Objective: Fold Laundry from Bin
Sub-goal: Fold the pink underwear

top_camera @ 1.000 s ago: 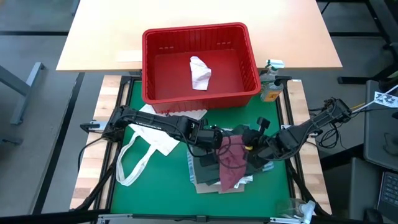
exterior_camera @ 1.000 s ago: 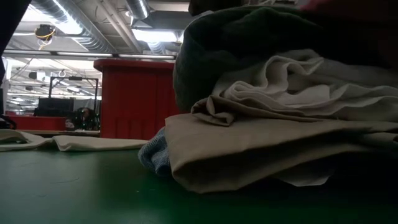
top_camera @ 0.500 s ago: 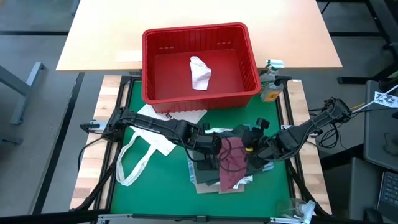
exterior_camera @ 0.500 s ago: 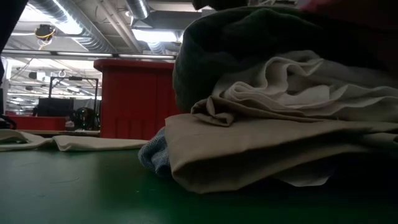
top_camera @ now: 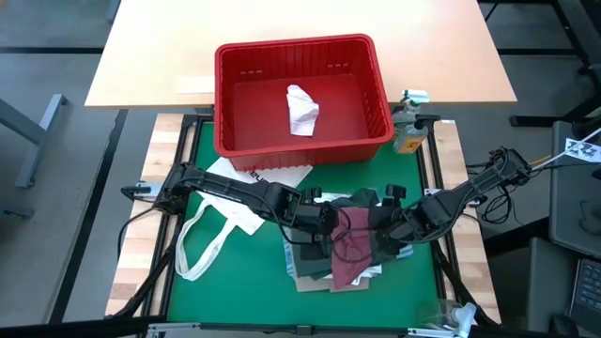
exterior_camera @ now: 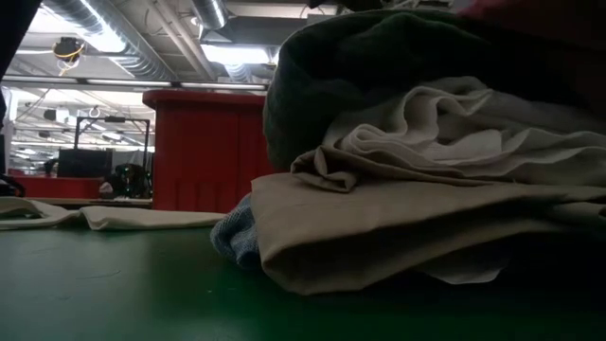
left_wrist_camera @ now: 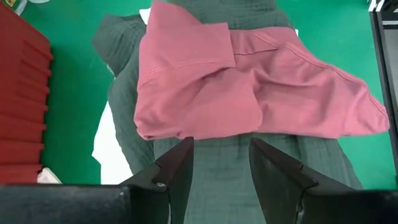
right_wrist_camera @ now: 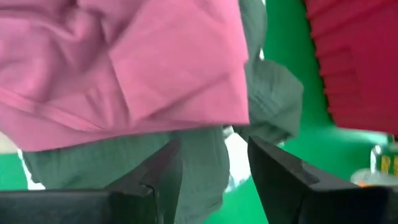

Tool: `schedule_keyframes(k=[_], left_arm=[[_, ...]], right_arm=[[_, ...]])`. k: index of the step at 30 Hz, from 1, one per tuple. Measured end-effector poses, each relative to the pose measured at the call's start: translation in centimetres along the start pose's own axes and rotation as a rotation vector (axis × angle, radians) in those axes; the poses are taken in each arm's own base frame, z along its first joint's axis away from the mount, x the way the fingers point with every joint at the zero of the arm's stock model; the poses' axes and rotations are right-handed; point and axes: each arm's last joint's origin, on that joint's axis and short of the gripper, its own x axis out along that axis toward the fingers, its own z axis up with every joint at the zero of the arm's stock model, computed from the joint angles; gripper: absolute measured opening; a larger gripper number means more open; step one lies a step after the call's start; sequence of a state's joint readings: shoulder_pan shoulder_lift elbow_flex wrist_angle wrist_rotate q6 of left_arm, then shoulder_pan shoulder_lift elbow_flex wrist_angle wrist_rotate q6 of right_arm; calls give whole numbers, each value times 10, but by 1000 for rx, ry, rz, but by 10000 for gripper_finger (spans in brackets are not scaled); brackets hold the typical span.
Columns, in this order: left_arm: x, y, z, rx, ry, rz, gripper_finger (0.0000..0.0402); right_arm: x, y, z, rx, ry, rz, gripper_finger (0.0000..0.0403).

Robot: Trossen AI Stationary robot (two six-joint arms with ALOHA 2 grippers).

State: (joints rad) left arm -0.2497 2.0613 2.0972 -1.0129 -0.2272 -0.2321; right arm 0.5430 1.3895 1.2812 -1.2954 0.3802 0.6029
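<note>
A stack of folded laundry (top_camera: 329,258) lies on the green mat: tan shirt (exterior_camera: 398,227) at the bottom, white cloth (exterior_camera: 445,142) above it, then the dark green-grey top (left_wrist_camera: 230,186). A maroon piece (top_camera: 352,246) lies on top and also shows in the left wrist view (left_wrist_camera: 249,87) and the right wrist view (right_wrist_camera: 155,62). My left gripper (left_wrist_camera: 221,152) is open, high over the grey top at the maroon piece's left edge. My right gripper (right_wrist_camera: 214,165) is open at its right edge. The red bin (top_camera: 235,113) holds one small white piece (top_camera: 301,109).
The white tote bag (top_camera: 225,225) with long straps lies left of the stack, partly under my left arm. A bottle (top_camera: 409,122) stands right of the bin. Bare green mat (top_camera: 225,296) lies at the near left. A blue cloth edge (exterior_camera: 232,237) peeks from under the stack.
Both grippers have opened and moved a little toward the near side. The stack and the maroon piece have stayed in place.
</note>
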Motion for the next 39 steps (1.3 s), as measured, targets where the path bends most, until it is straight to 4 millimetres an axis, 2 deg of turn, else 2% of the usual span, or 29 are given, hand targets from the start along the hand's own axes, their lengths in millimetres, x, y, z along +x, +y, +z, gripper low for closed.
schedule_keyframes(k=[7,11,21,30,34,39], left_arm=[[0,0,1,-1,-5,-1,149],[0,0,1,-1,-5,-1,149],[1,3,1,-2,-4,5,149],[1,3,1,2,0,6,149],[0,-1,0,14,1,-10,149],[-3,-12,-1,60,-19,-33,149]], right_arm=[[0,5,8,-124,-91,33,182],[1,3,12,-129,-112,23,182],[15,-27,27,15,7,156,182],[25,-54,41,85,68,426,182],[22,-55,40,90,85,498,182],[11,-33,33,8,58,530,182]])
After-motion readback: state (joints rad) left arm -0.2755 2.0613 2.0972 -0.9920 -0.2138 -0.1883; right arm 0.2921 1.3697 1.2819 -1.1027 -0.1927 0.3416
